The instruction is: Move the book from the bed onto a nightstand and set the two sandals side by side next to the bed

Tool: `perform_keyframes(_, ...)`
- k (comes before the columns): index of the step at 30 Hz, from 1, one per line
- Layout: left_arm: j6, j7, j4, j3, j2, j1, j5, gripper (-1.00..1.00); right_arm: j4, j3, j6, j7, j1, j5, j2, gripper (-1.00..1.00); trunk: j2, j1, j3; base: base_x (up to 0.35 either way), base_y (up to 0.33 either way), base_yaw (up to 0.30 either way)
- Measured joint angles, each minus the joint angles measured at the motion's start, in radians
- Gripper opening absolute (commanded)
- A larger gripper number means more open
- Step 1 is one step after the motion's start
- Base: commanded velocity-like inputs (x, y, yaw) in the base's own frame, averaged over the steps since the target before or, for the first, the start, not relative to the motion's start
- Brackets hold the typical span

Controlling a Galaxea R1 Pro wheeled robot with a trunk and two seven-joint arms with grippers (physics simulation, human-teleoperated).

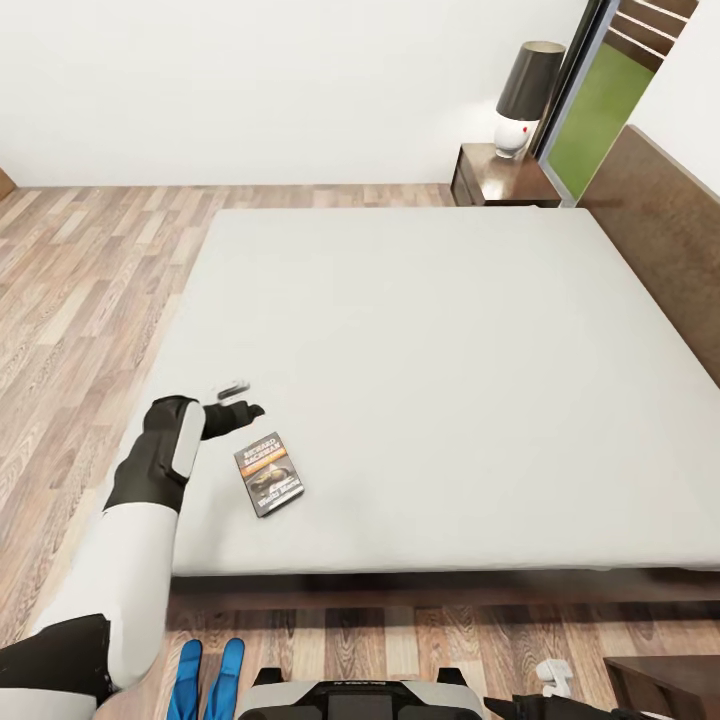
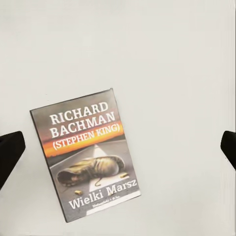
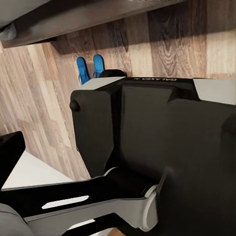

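At the near edge of the head view, the robot's dark base stands on the wood floor at the side of the bed. Just beside the base, on the robot's left, the two blue sandals lie side by side on the floor, close to the bed's dark frame; the right wrist view shows them beyond the base as well. The right gripper is low at the robot's right side, and whether it is open or closed cannot be told.

A little farther on, the book lies flat and face up on the mattress near the bed's foot edge. The left gripper hovers just beyond it, above the mattress, fingers spread wide and holding nothing. In the left wrist view the book lies between the two dark fingertips, touching neither.

Far off, past the bed's far corner by the headboard, the nightstand bears a dark-shaded lamp, against the white wall beside a window.
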State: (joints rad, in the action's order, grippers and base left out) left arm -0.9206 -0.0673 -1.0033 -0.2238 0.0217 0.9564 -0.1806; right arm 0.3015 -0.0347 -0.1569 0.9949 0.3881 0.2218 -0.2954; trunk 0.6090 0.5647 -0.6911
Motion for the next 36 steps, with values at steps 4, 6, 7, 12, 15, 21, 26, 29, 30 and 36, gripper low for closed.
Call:
perform_keyframes(4, 0.000, -0.016, 0.001, -0.001, -0.005, 0.030, 0.000, 1.00, 0.000, 0.000, 0.000, 0.000, 0.000, 0.000, 0.000, 1.00, 0.000, 0.000, 0.000, 0.000, 0.000, 0.000)
perform_keyframes(6, 0.000, -0.026, 0.003, -0.001, -0.005, 0.047, -0.001, 1.00, 0.000, 0.000, 0.000, 0.000, 0.000, 0.000, 0.000, 1.00, 0.000, 0.000, 0.000, 0.000, 0.000, 0.000)
perform_keyframes(7, 0.000, -0.030, 0.003, -0.001, -0.005, 0.052, -0.001, 1.00, 0.000, 0.000, 0.001, 0.000, 0.000, 0.000, 0.000, 1.00, 0.000, 0.000, 0.000, 0.000, 0.000, 0.000)
perform_keyframes(12, 0.000, -0.046, 0.004, -0.001, -0.003, 0.067, -0.003, 1.00, 0.000, 0.000, 0.001, 0.000, 0.000, 0.000, 0.000, 1.00, 0.000, 0.000, 0.000, 0.000, 0.000, 0.000)
perform_keyframes(15, 0.000, -0.047, 0.004, -0.001, -0.001, 0.069, -0.003, 1.00, 0.000, 0.000, 0.002, 0.000, 0.000, 0.000, 0.000, 1.00, 0.000, 0.000, 0.000, 0.000, 0.000, 0.000)
perform_keyframes(21, 0.000, -0.048, 0.004, 0.000, -0.001, 0.069, -0.001, 1.00, 0.000, 0.000, 0.002, 0.000, 0.000, 0.000, 0.000, 1.00, 0.014, 0.008, -0.006, 0.000, 0.000, 0.000)
perform_keyframes(26, 0.000, -0.048, 0.003, 0.001, -0.001, 0.069, 0.000, 1.00, 0.000, 0.000, 0.002, 0.000, 0.000, 0.000, 0.000, 1.00, 0.049, 0.027, -0.022, 0.000, 0.000, 0.000)
perform_keyframes(29, 0.000, -0.048, 0.003, 0.001, 0.000, 0.069, 0.002, 1.00, 0.000, 0.000, 0.002, 0.000, 0.000, 0.000, 0.000, 1.00, 0.070, 0.038, -0.031, 0.000, 0.000, 0.000)
perform_keyframes(30, 0.000, -0.048, 0.003, 0.001, 0.000, 0.069, 0.002, 1.00, 0.000, 0.000, 0.002, 0.000, 0.000, 0.000, 0.000, 1.00, 0.077, 0.042, -0.034, 0.000, 0.000, 0.000)
perform_keyframes(36, -0.002, -0.048, 0.003, 0.002, 0.000, 0.069, 0.002, 1.00, 0.000, 0.000, 0.002, 0.000, 0.000, 0.000, 0.000, 1.00, 0.119, 0.065, -0.053, 0.000, 0.000, 0.000)
